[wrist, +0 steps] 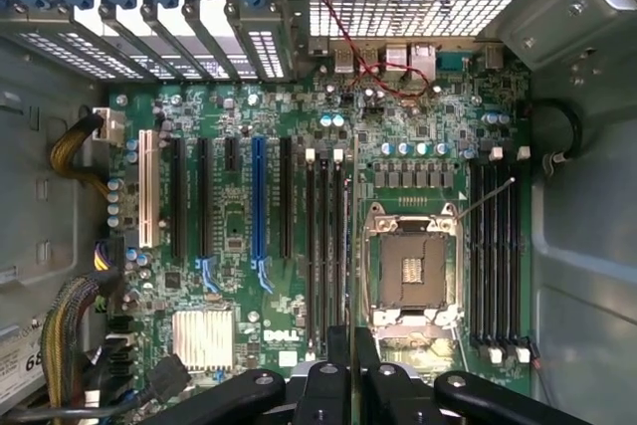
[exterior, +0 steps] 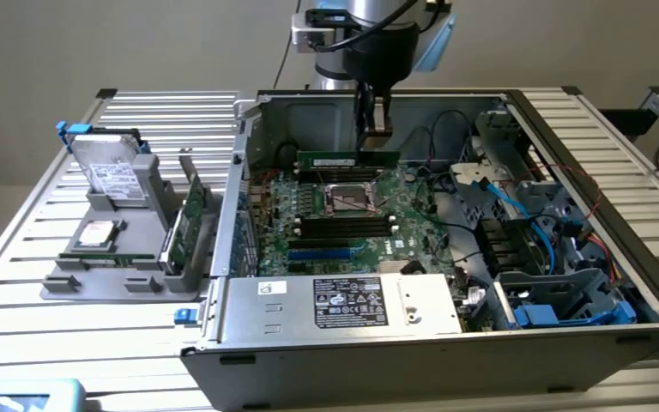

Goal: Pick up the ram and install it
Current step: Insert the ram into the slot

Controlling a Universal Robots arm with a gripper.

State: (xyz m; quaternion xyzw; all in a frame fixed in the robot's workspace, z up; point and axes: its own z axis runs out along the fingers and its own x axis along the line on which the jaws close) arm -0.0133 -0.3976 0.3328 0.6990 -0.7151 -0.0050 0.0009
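Exterior view is showing the claw (exterior: 373,142) grasping the ram (exterior: 348,160) above the motherboard (exterior: 393,193), install seemingly needing exact alignment with the memory slots (exterior: 327,227).

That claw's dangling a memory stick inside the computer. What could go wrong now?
1. The ram, clamped in the claw, hangs close to the open CPU socket; descending off-line could strike it instead of a memory slot.
2. The claw seems to grip the ram off-centre, so pressing down might tilt it.
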